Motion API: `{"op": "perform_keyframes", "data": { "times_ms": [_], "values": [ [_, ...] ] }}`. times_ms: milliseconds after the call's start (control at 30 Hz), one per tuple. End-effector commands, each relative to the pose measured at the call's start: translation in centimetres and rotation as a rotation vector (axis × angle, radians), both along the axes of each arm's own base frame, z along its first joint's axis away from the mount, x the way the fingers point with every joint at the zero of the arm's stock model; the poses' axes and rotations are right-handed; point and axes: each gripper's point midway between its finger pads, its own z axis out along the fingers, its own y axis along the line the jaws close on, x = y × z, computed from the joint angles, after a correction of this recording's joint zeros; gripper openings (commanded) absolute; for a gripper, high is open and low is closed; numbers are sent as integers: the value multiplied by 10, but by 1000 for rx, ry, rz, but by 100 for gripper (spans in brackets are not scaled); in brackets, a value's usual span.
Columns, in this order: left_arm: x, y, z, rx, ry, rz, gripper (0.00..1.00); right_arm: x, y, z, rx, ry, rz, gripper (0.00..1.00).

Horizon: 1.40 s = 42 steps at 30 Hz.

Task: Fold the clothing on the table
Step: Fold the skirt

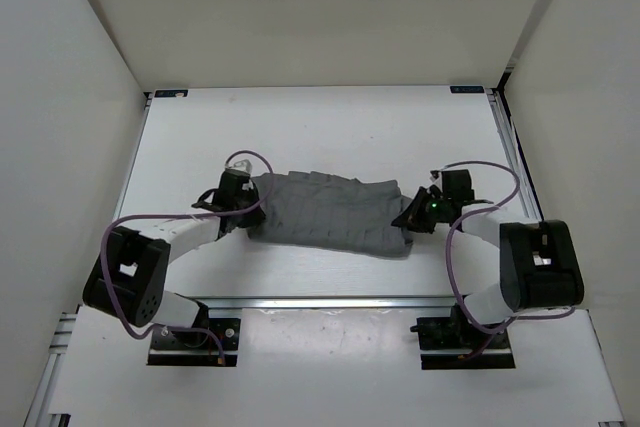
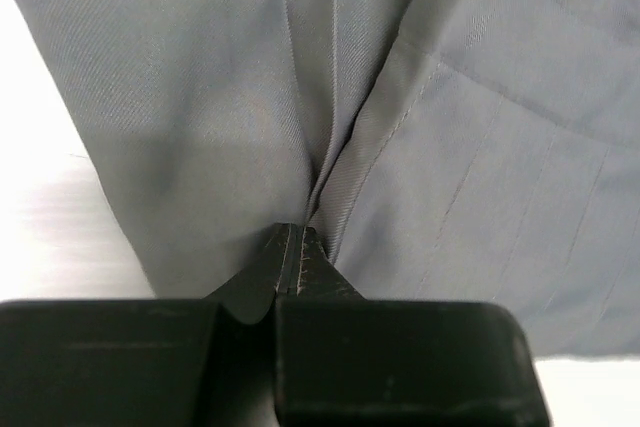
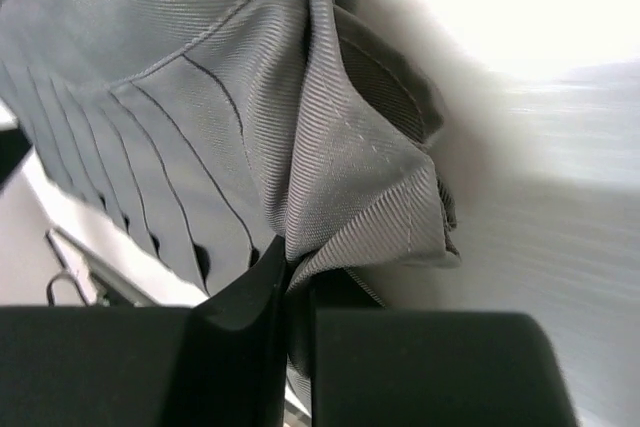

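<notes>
while white walls (image 1: pixel 60 67) box in the scene on the left, far and right sides, the table (image 1: pixel 300 117), a flat white top edged with silver rails (image 1: pixel 330 302), fills the middle of the overhead view. the clothing (image 1: pixel 330 212), a medium-grey pleated garment, lies bunched near the table's centre, a little toward the near edge. its long axis runs left to right, with the right end dipping slightly nearer. stitched pleats show as parallel rows in the right wrist view.

two black-and-white arms reach in from the near edge. the left arm (image 1: pixel 140 267) curves to the garment's left end and the right arm (image 1: pixel 530 267) to its right end. the left gripper (image 1: pixel 240 202) is closed tight on a fold of the grey cloth, its jaws meeting with fabric pinched between them. the right gripper (image 1: pixel 415 215) clamps a crumpled hem corner, jaws narrow around the bunched cloth.

purple cables (image 1: pixel 247 154) loop off both wrists. small black marks (image 1: pixel 170 93) sit at the table's far corners, their print too small to read. a green light (image 1: pixel 437 209) glows on the right wrist.
</notes>
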Motion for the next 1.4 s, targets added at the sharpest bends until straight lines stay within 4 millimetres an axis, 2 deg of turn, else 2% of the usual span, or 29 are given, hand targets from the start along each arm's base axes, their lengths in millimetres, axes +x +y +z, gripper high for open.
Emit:
{"op": "perform_keyframes", "data": {
  "times_ms": [0,33,200,267,367,500,533,567,633,667,733,767,800,1000,1067,1100,1233,1367],
  "values": [
    [-13,-28,7,-33,-28,-61,0,11,-33,9,-91,-27,-34,0],
    [-19,-37,4,-42,-20,-78,0,15,-44,11,-121,-23,-49,0],
    [-38,-69,-4,-82,3,-135,0,28,-68,26,-227,-15,-57,1],
    [-44,-75,-11,-78,28,-148,0,33,-65,36,-247,-49,-43,0],
    [-45,-85,-16,-100,33,-165,0,34,-47,57,-270,-112,21,0],
    [-43,-98,-13,-101,28,-188,0,36,-5,97,-271,-211,130,0],
    [-44,-99,-14,-99,30,-191,0,36,12,107,-255,-240,171,0],
    [-41,-100,-12,-99,25,-188,0,31,27,111,-247,-246,208,0],
    [-41,-104,-11,-101,25,-196,0,34,52,127,-227,-290,245,0],
    [-39,-105,-7,-107,14,-196,0,28,66,124,-217,-284,282,0],
    [-39,-103,-9,-101,21,-191,0,32,91,137,-162,-314,321,0],
    [-38,-102,-9,-102,20,-189,0,28,102,132,-151,-292,347,0],
    [-41,-101,-11,-95,26,-194,0,30,111,138,-128,-307,365,0],
    [-37,-92,-8,-102,24,-169,0,9,181,129,19,-291,510,0],
    [-36,-92,-6,-110,18,-164,0,10,198,122,44,-289,524,1],
    [-37,-90,-4,-114,14,-162,0,7,204,114,51,-270,545,0],
    [-37,-74,-4,-108,9,-127,0,-3,233,106,76,-251,630,0],
    [-37,-65,-3,-105,3,-116,0,-5,247,99,97,-248,654,0]
  ]
}}
